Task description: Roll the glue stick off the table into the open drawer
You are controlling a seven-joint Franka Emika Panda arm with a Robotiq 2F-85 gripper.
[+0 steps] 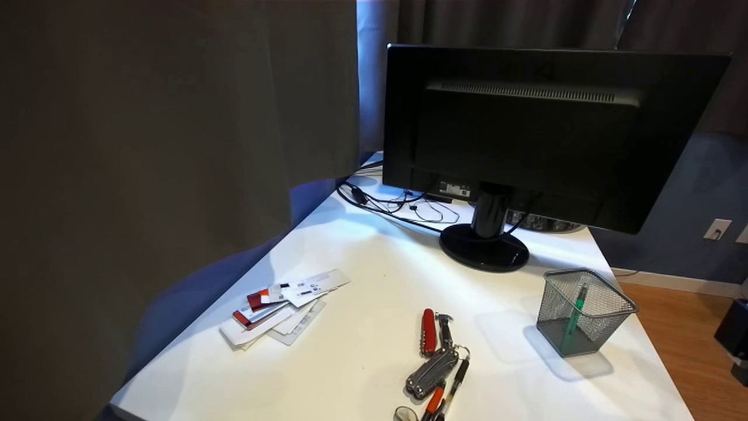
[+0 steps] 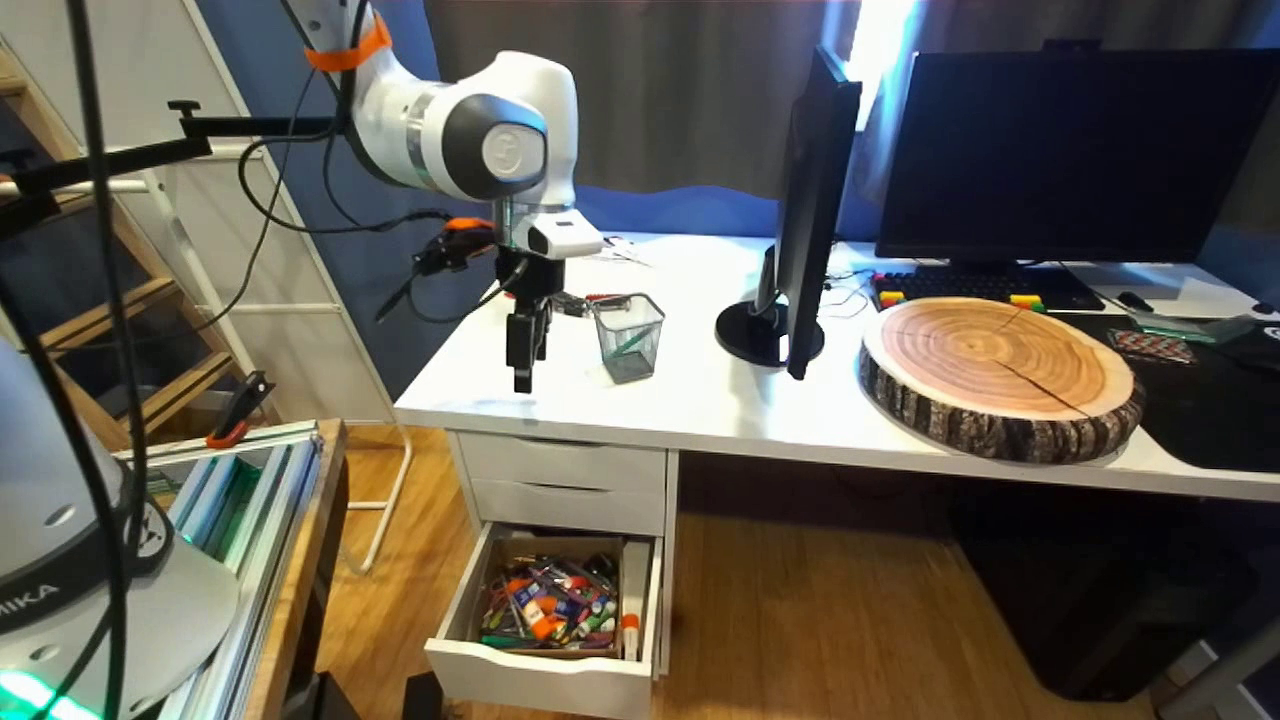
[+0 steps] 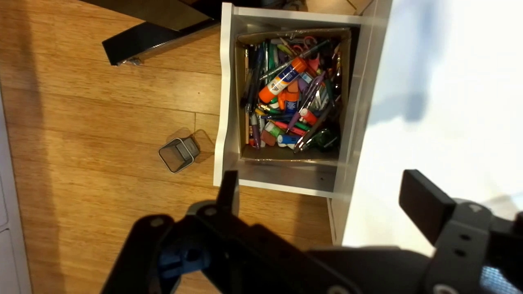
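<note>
1. Drawer [image 2: 540,680]: pulled out, below the table [image 2: 690,405]. It contains a cardboard box [image 3: 294,155] filled with loose pens and small items. Left and right below are as seen from the drawer front.
2. Glue stick [image 3: 282,79]: inside the drawer, lying aslant on top of the box contents. A shorter orange-and-blue stick [image 3: 291,103] lies just beside it. In an exterior view, a white piece with an orange band [image 2: 630,638] shows at the drawer's right side, outside the box. Which of these is the task's item cannot be told.
3. Gripper [image 3: 325,190]: higher than the drawer, fingers [image 3: 425,204] pointing down and spread wide apart. It is not touching the table.
4. Mesh pen cup [image 1: 603,325]: upright on the table, above the drawer, in both exterior views. It holds a green pen [image 1: 575,316].
5. Red pocketknife [image 1: 428,332] and multi-tool [image 1: 431,373]: on the table, farther back than the drawer.
6. Edge-on monitor [image 2: 815,210]: on the table, right of the drawer.
7. Wood slice [image 2: 1000,355]: on the table, well to the right of the drawer.
</note>
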